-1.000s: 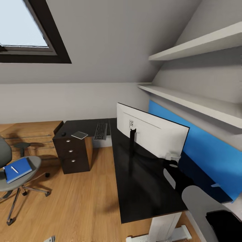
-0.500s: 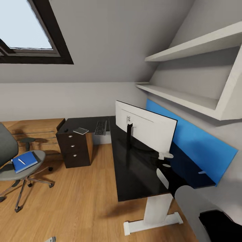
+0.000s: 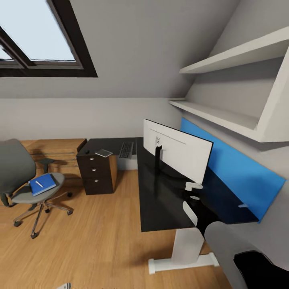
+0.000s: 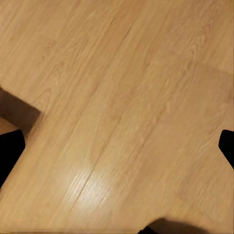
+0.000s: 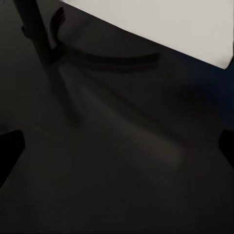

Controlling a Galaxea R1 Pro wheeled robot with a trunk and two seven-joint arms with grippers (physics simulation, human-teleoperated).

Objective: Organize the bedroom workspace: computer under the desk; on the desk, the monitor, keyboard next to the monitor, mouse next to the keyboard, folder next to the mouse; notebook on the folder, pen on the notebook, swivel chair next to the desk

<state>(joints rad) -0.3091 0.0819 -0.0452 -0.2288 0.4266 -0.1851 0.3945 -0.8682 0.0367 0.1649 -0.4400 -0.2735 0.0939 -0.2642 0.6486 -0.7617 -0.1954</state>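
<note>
I see a blue wall panel below two white shelves. Left of the shelves: a dark-framed skylight. Below them: the wooden floor.

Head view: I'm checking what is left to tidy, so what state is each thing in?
Wide white-backed monitor: upright on the desk.
Glossy black L-shaped desk: standing.
Black keyboard: flat on the desk.
Bright blue folder: on the chair seat.
Thin white pen: lying on the folder.
Grey swivel chair: apart from the desk.
Dark grey notebook: on the drawer end.
</note>
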